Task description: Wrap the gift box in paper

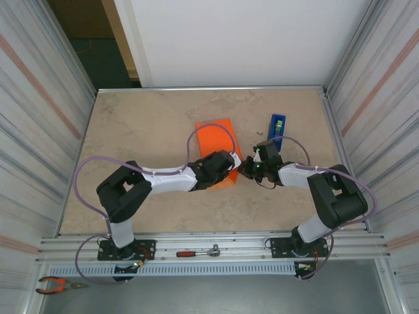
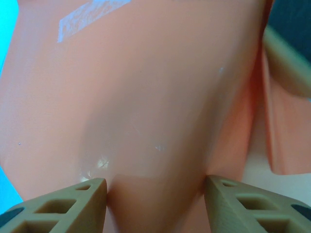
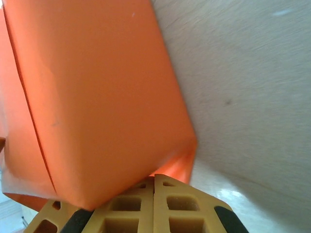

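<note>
Two hands at orange paper (image 1: 216, 140) on beige table (image 1: 144, 131): left hand (image 1: 226, 167) half-open astride it, right hand (image 1: 247, 168) closed.

readable text: none in any view
paper (image 1: 216, 140): plain orange, no print; the pale strip on it at upper left of the left wrist view carries no marks
blue object (image 1: 277, 131), upper right of table in top view: a small pale patch on it, too small to read
arms and rail at bottom of top view: no legible labels
</note>
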Controlling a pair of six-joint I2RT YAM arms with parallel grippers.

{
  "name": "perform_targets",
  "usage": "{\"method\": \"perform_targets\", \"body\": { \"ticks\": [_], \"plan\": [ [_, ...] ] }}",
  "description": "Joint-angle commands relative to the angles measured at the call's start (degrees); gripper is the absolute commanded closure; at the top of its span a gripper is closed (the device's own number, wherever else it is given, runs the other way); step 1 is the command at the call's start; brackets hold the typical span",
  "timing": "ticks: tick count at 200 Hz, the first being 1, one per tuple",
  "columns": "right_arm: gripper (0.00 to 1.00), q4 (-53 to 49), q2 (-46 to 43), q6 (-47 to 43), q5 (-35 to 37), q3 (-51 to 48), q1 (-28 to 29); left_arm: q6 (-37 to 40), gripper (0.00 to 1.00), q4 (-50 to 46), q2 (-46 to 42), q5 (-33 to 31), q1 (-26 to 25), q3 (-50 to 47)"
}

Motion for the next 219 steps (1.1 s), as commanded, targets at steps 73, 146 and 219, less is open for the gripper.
{"method": "perform_targets", "body": {
  "ticks": [73, 146, 219],
  "plan": [
    [1.00, 2.49, 8.12, 2.18, 2.18, 0.86, 3.03, -0.69, 0.46, -2.93, -0.88, 7.61, -1.01, 1.46],
    [1.00, -0.20, 3.35, 4.21, 5.81, -1.10, 7.51, -14.79, 0.40, -1.78, -14.42, 13.69, -0.89, -0.13],
    [1.00, -10.75, -8.55, -2.18, 5.79, -3.49, 7.77, -33.08, 0.33, -0.65, -28.20, 10.85, 3.25, -13.48]
  ]
}}
